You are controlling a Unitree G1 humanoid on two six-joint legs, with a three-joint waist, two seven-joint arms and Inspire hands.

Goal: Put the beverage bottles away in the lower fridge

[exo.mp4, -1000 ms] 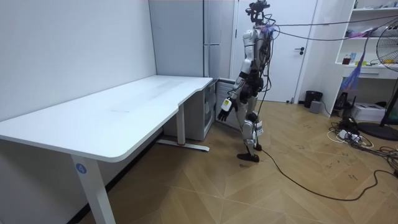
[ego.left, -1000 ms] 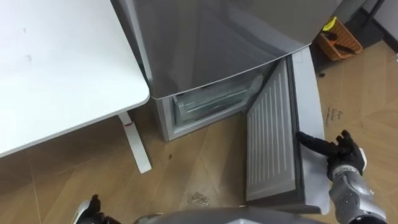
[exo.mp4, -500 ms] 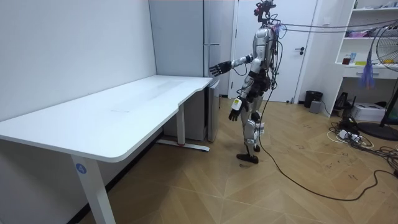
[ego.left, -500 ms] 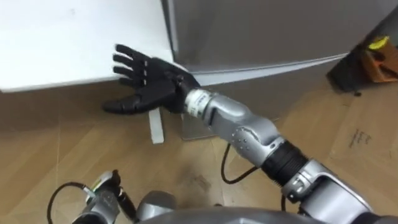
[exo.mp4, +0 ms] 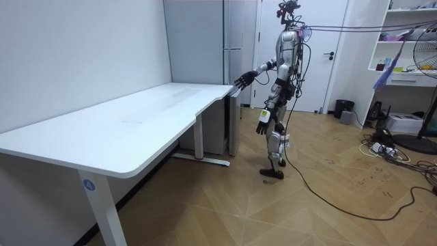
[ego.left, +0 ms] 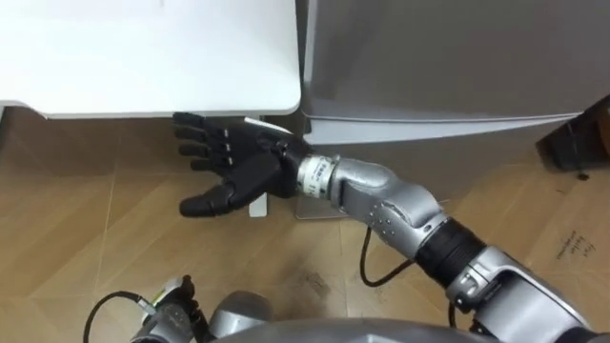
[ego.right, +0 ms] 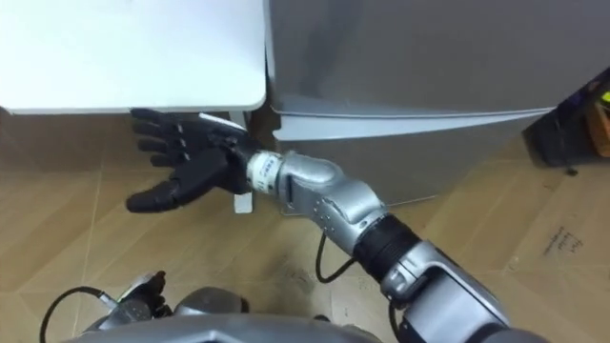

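Beside the tall grey metal fridge (ego.left: 448,57), near the white table's (ego.left: 143,57) corner — right hand (ego.left: 248,176) spread, holding nothing; left hand (exo.mp4: 262,127) hangs low.

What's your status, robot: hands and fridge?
Right hand open and empty, stretched out by the table corner. Left hand hangs low at its side. Lower fridge door looks shut.

Bright even light, soft shadows
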